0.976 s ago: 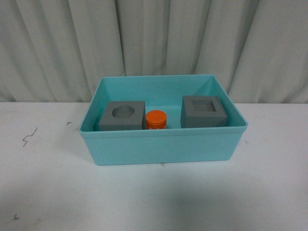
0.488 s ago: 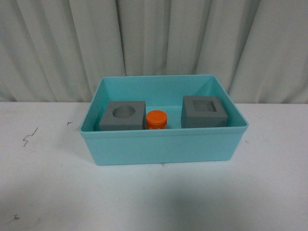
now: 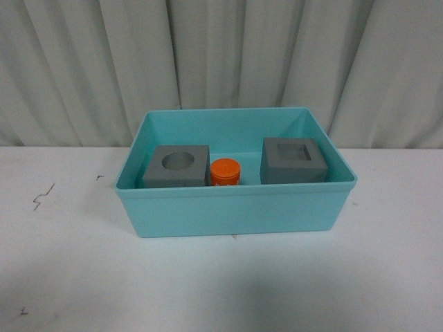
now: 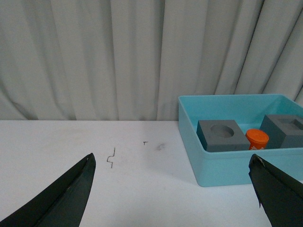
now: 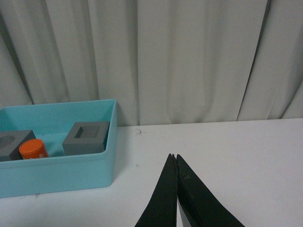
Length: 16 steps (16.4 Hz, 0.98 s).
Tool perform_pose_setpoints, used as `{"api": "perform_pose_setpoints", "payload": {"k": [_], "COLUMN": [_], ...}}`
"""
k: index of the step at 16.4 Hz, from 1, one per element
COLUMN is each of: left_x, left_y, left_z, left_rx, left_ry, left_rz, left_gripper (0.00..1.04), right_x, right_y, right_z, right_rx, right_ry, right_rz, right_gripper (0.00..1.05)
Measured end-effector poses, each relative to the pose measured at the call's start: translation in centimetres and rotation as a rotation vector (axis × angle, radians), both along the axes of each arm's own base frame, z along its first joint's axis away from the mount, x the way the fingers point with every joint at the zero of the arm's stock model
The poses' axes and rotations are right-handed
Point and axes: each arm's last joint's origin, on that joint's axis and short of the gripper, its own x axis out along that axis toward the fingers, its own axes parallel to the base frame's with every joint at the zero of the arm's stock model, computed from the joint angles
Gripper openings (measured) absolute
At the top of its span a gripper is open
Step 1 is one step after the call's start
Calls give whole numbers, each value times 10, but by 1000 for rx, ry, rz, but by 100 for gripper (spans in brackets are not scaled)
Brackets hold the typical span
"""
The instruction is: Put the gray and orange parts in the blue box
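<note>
- Inside the blue box (image 3: 235, 211) on the white table (image 3: 69, 270) sit all three parts.
- Cube with the round recess (image 3: 177, 167) is at the box's left end; the orange cylinder (image 3: 225, 171) stands just beside it.
- Cube with the square recess (image 3: 293, 160) rests toward the box's right end, apart from the cylinder.
- Left gripper (image 4: 173, 189), away from the box, is spread wide and empty.
- Right gripper (image 5: 173, 189), also clear of the box, has its fingers pressed together on nothing.
</note>
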Motion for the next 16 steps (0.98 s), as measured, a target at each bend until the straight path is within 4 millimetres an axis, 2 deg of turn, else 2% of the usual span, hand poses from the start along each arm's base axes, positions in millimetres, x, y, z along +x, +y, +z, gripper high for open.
{"api": "perform_pose_setpoints", "payload": {"k": [2, 3, 4, 8, 9, 10, 16], "left_x": [0, 0, 0, 0, 0, 0, 0], "left_y": [0, 0, 0, 0, 0, 0, 0], "left_z": [0, 0, 0, 0, 0, 0, 0], "left_rx": [0, 0, 0, 0, 0, 0, 0], "left_ry": [0, 0, 0, 0, -1, 0, 0], "left_rz": [0, 0, 2, 0, 0, 0, 0], "left_gripper": [98, 98, 98, 98, 98, 98, 98], "right_x": [-7, -15, -19, -19, -19, -19, -19], "right_y": [0, 0, 0, 0, 0, 0, 0], "right_z": [0, -7, -4, -4, -4, -4, -4], "right_rx": [0, 0, 0, -1, -1, 0, 0], "right_ry": [-3, 54, 9, 8, 8, 8, 8], "right_rz": [0, 2, 2, 2, 1, 1, 1], "right_gripper": [2, 2, 2, 2, 10, 23, 41]}}
